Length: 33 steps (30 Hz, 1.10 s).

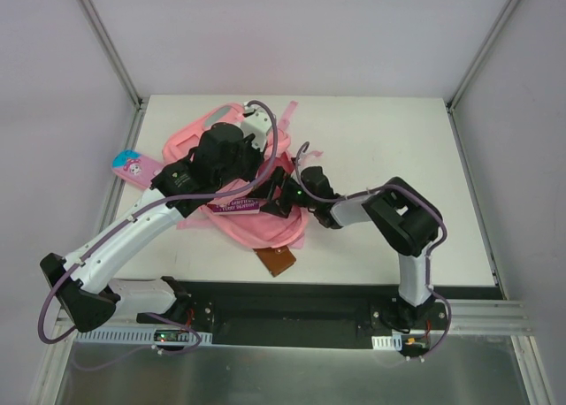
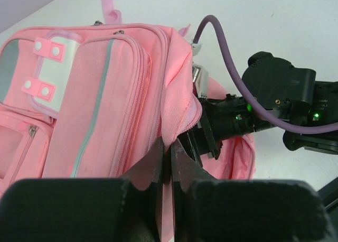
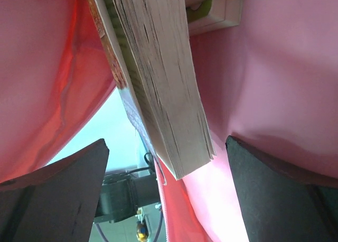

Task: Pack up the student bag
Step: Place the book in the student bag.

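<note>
- The student bag (image 1: pixel 263 234) lies on the white table (image 1: pixel 389 157), left of the middle, with both arms reaching over it.
- The left gripper (image 2: pixel 170 149) is clamped on the pink fabric edge of the bag's opening, beside the zipper, and holds that edge raised.
- The right gripper (image 3: pixel 166 152) sits inside the opening with pink fabric on both sides. Its jaws stand wide apart.
- A book (image 3: pixel 158 83) hangs between those jaws, page edges showing, touching neither finger.
- A small cartoon pencil case (image 1: pixel 134 167) lies just left of the bag.
- A flat brown item (image 1: pixel 277 261) pokes out at the bag's near edge.
</note>
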### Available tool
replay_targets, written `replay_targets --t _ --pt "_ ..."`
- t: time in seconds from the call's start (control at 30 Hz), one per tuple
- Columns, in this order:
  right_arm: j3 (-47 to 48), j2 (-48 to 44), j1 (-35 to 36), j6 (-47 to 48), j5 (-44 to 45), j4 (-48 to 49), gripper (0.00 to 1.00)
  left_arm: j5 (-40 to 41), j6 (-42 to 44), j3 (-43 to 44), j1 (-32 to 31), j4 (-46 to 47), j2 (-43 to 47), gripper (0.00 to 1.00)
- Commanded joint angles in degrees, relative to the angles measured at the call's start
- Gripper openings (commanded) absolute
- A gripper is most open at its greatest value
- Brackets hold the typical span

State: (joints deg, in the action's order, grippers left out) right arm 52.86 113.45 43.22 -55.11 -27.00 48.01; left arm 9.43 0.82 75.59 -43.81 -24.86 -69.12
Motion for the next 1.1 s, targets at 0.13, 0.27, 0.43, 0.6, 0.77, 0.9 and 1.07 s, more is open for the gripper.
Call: replay_targets --t 0.13,0.27,0.43,0.6,0.77,0.9,1.07 --pt "0.56 0.62 0.99 4.05 6.01 2.6 0.96 -0.55 -0.64 1.31 -0.22 5.61 1.71 0.0" --pt "4.62 5.02 1.95 2.9 5.38 3.32 0.93 -0.99 -0.73 1.58 -0.13 5.61 1.53 0.0" --pt "2.79 4.6 2.04 1.15 4.86 7.44 0.7 -0.29 -0.64 1.23 -0.13 5.61 1.89 0.0" --pt "-1.53 0.46 0.64 1.06 6.18 14.21 0.19 -0.29 -0.64 0.7 -0.13 5.61 1.63 0.0" --pt "-0.13 -2.7 -2.17 0.97 3.37 15.89 0.01 -1.08 -0.29 0.17 -0.13 5.62 2.15 0.0" --pt "4.26 -2.8 -4.81 0.36 -0.32 13.88 0.01 -0.99 -0.03 -0.88 -0.22 5.61 3.38 0.0" --pt "15.68 1.15 -5.87 0.71 -9.11 -1.32 0.06 -2.04 0.41 -1.68 -0.13 5.79 3.82 0.0"
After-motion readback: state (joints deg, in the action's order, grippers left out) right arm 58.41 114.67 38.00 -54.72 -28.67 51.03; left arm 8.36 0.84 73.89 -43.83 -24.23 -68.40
